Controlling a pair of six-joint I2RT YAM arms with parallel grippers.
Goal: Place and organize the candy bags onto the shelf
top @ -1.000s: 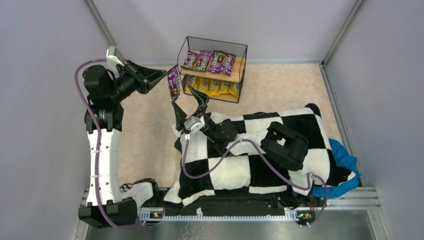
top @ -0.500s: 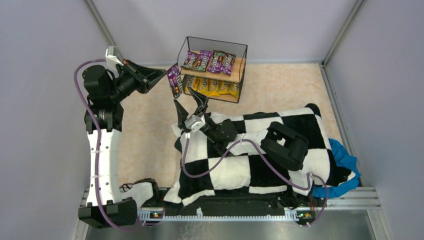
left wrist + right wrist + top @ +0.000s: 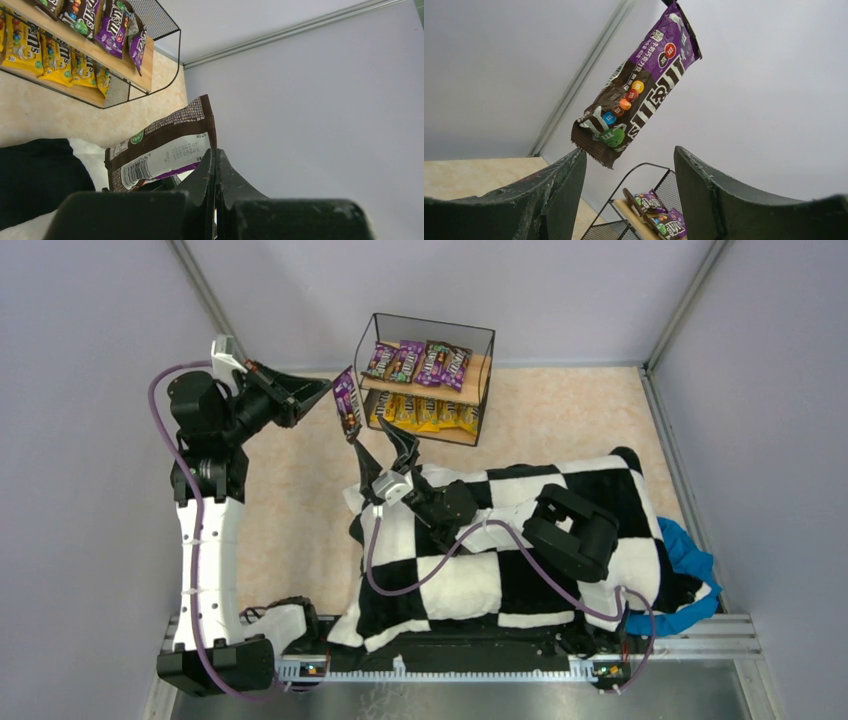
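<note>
Top view first: the left gripper point(image 3: 326, 389) was pinching a purple bag point(image 3: 347, 405) by its upper end, dangling it in the upper middle of frame, just left of the shelf point(image 3: 484, 366). Over the last second the right gripper point(image 3: 371, 437) had stayed just below the bag's bottom end. Its fingers had narrowed, though they still stood apart.

Left wrist view: the jaws were pressed tight on the bag's edge. The shelf sat upper left, with purple packets point(image 3: 115, 30) on the top board and yellow packets point(image 3: 30, 45) below.

Right wrist view: the bag hung just above the gap between the two fingers point(image 3: 559, 195), nothing gripped yet. It looked to me like a handoff being set up, so the bag could be regripped for the shelf.
</note>
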